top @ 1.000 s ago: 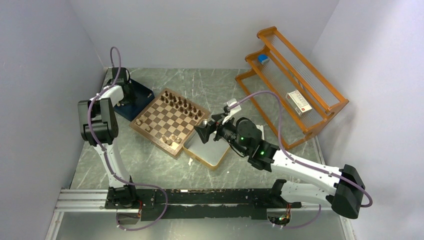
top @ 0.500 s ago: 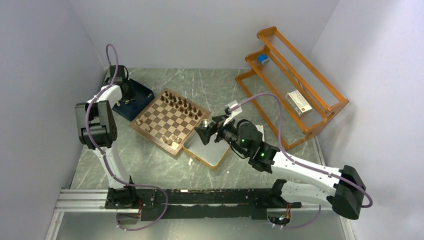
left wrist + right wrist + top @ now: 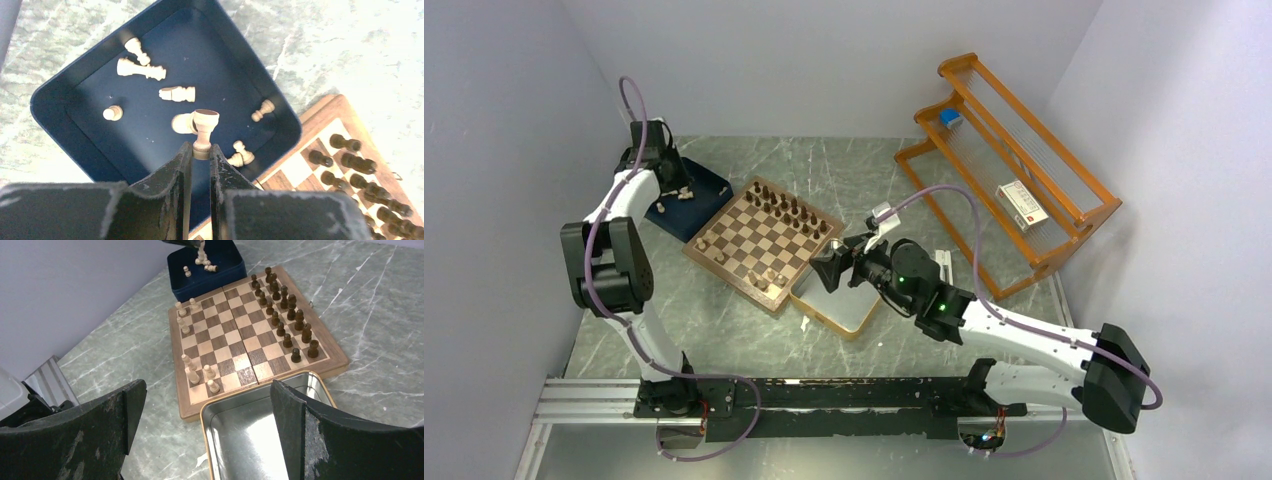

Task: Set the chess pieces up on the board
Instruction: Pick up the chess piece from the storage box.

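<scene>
My left gripper is shut on a pale chess piece, nipping one end of it above the navy tray. Several more pale pieces lie loose in that tray. The board sits right of the tray, where the left gripper hovers. Two rows of dark pieces stand along the board's far side. A few pale pieces stand on the opposite side. My right gripper is open and empty above the tin's far corner, by the board's edge.
An empty silver gold-rimmed tin touches the board's right corner. An orange wooden rack at the back right holds a small white box and a blue item. Grey walls close in on both sides.
The left gripper has risen from the tray and drawn back toward the far left with the pale piece in it. The right arm has dipped slightly.
</scene>
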`<state>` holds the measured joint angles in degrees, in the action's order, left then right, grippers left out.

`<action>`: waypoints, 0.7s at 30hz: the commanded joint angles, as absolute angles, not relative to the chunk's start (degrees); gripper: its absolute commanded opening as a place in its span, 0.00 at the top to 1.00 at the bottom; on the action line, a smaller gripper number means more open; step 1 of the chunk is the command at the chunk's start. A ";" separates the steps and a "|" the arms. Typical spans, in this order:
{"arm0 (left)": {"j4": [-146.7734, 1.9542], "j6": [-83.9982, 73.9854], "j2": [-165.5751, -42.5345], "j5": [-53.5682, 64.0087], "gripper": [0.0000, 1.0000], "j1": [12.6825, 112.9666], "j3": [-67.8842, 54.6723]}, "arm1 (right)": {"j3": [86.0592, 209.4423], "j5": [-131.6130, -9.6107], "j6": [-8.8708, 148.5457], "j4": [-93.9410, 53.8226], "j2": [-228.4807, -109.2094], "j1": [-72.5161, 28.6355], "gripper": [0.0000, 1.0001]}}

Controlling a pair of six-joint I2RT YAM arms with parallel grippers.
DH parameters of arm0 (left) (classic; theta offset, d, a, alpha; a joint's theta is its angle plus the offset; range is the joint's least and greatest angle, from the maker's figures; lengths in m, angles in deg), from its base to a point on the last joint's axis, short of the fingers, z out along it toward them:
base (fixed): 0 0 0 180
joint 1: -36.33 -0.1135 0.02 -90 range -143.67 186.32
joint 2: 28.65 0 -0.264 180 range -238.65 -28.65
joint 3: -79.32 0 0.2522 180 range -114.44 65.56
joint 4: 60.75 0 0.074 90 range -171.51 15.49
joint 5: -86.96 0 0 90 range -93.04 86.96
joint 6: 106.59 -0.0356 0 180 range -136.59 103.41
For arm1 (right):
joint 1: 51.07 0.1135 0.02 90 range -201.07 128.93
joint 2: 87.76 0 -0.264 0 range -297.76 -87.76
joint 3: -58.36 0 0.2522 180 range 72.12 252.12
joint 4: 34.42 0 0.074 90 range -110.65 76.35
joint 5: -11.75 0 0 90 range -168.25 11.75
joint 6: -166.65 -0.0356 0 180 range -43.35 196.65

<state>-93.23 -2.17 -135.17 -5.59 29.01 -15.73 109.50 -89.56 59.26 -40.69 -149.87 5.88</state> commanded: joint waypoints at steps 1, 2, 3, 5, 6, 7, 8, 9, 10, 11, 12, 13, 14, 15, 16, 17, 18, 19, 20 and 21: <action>-94.11 -1.47 -130.96 -1.43 0.88 28.43 -16.24 | 111.31 -88.89 58.25 -42.12 -151.05 5.69 0.01; -94.23 -1.45 -130.33 -0.50 0.88 28.45 -16.18 | 111.32 -88.62 58.25 -42.51 -151.22 5.69 0.01; -94.39 -1.36 -129.70 0.37 0.88 28.49 -16.10 | 111.32 -88.38 58.54 -42.87 -151.57 5.63 0.01; -94.75 -1.13 -128.42 2.23 0.88 28.45 -15.97 | 111.49 -87.38 59.45 -43.47 -152.17 5.70 0.01; -94.93 -0.99 -127.85 3.32 0.88 28.47 -15.85 | 111.61 -86.44 60.09 -43.89 -152.49 5.63 0.01; -95.24 -0.75 -127.13 4.38 0.89 28.50 -15.78 | 111.91 -85.88 60.40 -44.12 -152.91 5.68 0.01; -95.47 -0.48 -126.75 5.47 0.89 28.45 -15.63 | 112.16 -85.28 60.57 -44.26 -153.34 5.71 0.01; -95.45 -0.30 -126.15 6.67 0.89 28.52 -15.24 | 112.52 -84.64 60.72 -44.36 -153.86 5.71 0.01; -95.36 -0.06 -125.23 7.85 0.89 28.48 -14.76 | 112.87 -83.96 60.68 -44.57 -154.36 5.69 0.01; -95.16 0.37 -124.50 9.41 0.89 28.49 -14.10 | 113.32 -83.10 60.55 -44.76 -154.92 5.63 0.01; -95.02 0.61 -123.78 10.84 0.89 28.46 -13.47 | 113.60 -82.41 60.28 -45.11 -155.53 5.49 0.01; -95.07 0.87 -123.15 12.78 0.89 28.49 -12.92 | 113.91 -81.60 59.69 -45.87 -156.18 5.27 0.01; -95.08 1.06 -122.43 14.36 0.89 28.50 -12.26 | 114.13 -80.85 58.94 -46.48 -156.94 4.84 0.01; -95.27 1.26 -121.78 15.61 0.89 28.50 -11.55 | 114.46 -79.87 57.97 -47.38 -158.16 4.28 0.01; -95.36 1.40 -121.09 16.86 0.89 28.48 -11.07 | 114.66 -78.00 56.78 -48.43 -159.14 3.43 0.01; -95.37 1.56 -120.39 18.33 0.89 28.50 -10.45 | 114.88 -75.82 55.65 -49.78 -160.37 2.45 0.02; -95.35 1.76 -119.61 19.59 0.89 28.50 -9.76 | 115.06 -73.84 54.87 -51.48 -161.65 1.50 0.03; -95.20 1.90 -118.81 21.17 0.89 28.50 -9.00 | 115.09 -72.41 54.59 -53.61 -162.87 0.68 0.03; -95.34 2.02 -117.99 22.45 0.89 28.50 -8.46 | 115.05 -71.75 54.49 -56.06 -164.22 0.09 0.05; -95.52 2.16 -117.04 23.83 0.89 28.54 -7.85 | 115.09 -70.97 54.55 -58.45 -165.43 -0.90 0.06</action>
<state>-94.74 0.82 -121.01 14.85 28.97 -9.90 113.74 -76.86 56.86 -48.88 -161.74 1.79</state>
